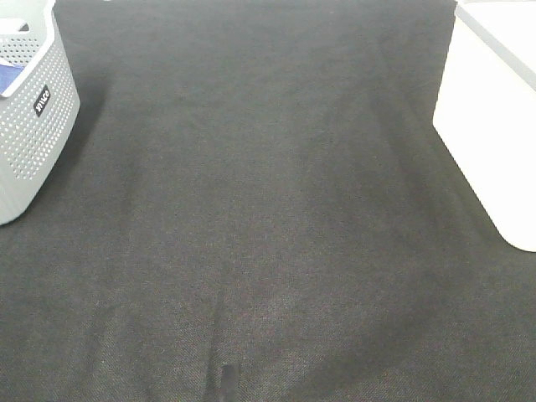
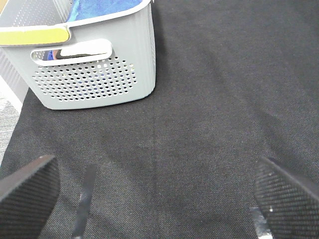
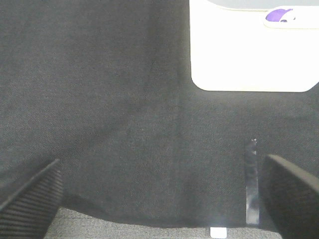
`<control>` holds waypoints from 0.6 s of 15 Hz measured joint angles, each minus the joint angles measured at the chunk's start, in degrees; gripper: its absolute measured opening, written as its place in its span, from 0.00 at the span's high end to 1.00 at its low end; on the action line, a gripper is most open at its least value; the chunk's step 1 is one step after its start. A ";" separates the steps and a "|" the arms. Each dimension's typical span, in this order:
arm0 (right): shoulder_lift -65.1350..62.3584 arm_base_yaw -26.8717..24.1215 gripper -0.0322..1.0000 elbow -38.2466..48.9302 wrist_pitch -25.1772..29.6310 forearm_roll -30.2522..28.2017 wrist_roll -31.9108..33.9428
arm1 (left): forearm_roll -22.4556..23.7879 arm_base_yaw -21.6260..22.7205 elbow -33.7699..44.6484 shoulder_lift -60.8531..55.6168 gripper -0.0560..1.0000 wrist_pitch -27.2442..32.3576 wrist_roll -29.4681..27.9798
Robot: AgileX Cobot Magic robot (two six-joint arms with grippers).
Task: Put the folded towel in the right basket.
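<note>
A grey perforated basket [image 1: 29, 126] stands at the far left of the dark cloth; it holds blue fabric [image 2: 99, 7], also seen at its rim in the high view [image 1: 10, 77]. A white basket [image 1: 490, 117] stands at the far right and shows in the right wrist view [image 3: 251, 50]. My left gripper [image 2: 154, 199] is open and empty, a short way in front of the grey basket [image 2: 94, 64]. My right gripper [image 3: 159, 199] is open and empty, a short way in front of the white basket. Neither gripper shows in the high view.
A dark cloth [image 1: 268, 226] covers the table between the two baskets. Something purple inside the white basket shows through its handle hole. The cloth's edge lies close below the right gripper [image 3: 149, 221].
</note>
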 joint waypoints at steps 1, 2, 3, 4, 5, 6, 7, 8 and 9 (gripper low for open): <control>-2.18 0.00 0.01 2.23 0.00 0.06 0.06 | 0.00 0.00 0.00 0.00 0.01 0.00 0.00; -4.41 0.06 0.01 4.24 -0.06 0.46 0.06 | 0.00 0.00 0.00 0.00 0.01 0.00 0.00; -6.47 0.74 0.01 6.30 -0.17 1.03 0.06 | 0.00 0.00 0.00 0.00 0.01 0.00 0.00; -8.48 1.72 0.01 6.76 -0.29 1.49 0.06 | 0.00 0.00 0.00 0.00 0.01 0.00 0.00; -10.37 2.29 0.01 6.88 -1.20 1.95 0.06 | 0.00 0.00 0.00 0.00 0.01 0.00 0.00; -12.32 2.52 0.01 7.16 -1.72 1.95 0.11 | 0.00 0.00 0.00 0.00 0.01 0.00 0.00; -13.46 2.58 0.01 7.45 -2.18 2.01 0.40 | 0.00 0.00 0.00 0.00 0.01 0.00 0.00; -13.58 2.64 0.01 8.31 -3.90 2.01 0.86 | 0.00 0.00 0.00 0.00 0.01 0.00 0.00; -13.58 2.64 0.01 9.00 -5.16 2.01 1.43 | 0.00 0.00 0.00 0.00 0.01 0.00 0.00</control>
